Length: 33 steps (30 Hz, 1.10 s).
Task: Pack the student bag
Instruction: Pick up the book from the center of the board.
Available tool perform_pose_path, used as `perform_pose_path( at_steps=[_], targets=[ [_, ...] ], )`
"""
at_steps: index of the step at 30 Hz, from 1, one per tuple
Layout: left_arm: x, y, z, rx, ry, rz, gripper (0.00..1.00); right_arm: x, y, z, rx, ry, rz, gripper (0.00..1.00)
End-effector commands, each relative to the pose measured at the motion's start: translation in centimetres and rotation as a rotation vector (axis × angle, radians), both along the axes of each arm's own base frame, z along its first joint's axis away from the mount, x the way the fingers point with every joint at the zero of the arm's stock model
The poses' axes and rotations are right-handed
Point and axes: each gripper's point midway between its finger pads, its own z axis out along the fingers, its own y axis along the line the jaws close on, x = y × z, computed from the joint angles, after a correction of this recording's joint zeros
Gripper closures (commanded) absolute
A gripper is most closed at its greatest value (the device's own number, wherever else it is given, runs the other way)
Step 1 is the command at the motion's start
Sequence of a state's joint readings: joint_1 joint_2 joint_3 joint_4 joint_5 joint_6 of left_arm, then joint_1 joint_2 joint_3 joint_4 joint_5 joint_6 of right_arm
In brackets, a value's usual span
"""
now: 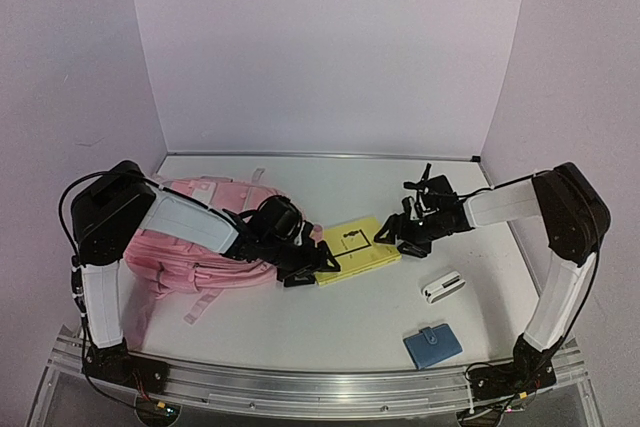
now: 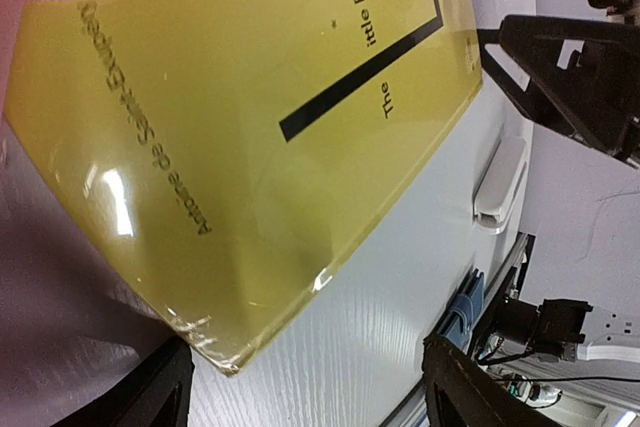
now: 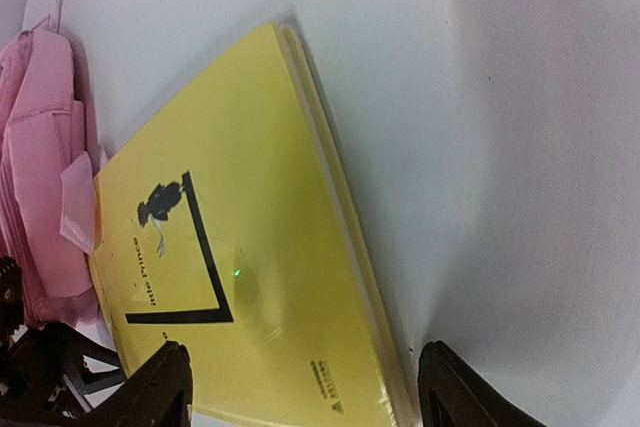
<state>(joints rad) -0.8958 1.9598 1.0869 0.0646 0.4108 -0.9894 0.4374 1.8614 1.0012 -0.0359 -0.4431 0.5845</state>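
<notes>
The student bag (image 1: 185, 265), a large pink fabric backpack, is seen lying flat at the left side of the table (image 1: 330, 332), with its length set across the tabletop from left to right. Pale grey-white trim is seen along its seams and a zip line is made out along its near side, though whether the main compartment is open cannot be told. A pink shoulder strap (image 1: 203, 304) is seen trailing from its near edge onto the tabletop, and part of its upper surface is hidden in the top view.
</notes>
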Motion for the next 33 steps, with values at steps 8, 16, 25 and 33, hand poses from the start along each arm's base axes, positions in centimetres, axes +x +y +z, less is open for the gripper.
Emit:
perform_pose_path(
  at_steps=[8,16,25,33],
  targets=[
    [3.6,1.4,-2.4,0.209,-0.105,0.092,0.21,-1.8,0.4,0.3,0.07,0.006,0.014,0.28],
    [4.6,-3.8,1.9,0.092,-0.233,-0.018,0.21,-3.9,-0.4,2.2,0.111,-0.001,-0.014,0.4],
    [4.8,-7.0,10.4,-0.081,-0.383,-0.067,0.21,-6.5,-1.3,1.4,0.135,0.039,-0.041,0.4],
    [3.8,-6.5,15.2,-0.162,-0.435,-0.047,0.21,-5.7,0.6,2.1,0.185,0.028,-0.023,0.41]
  ],
)
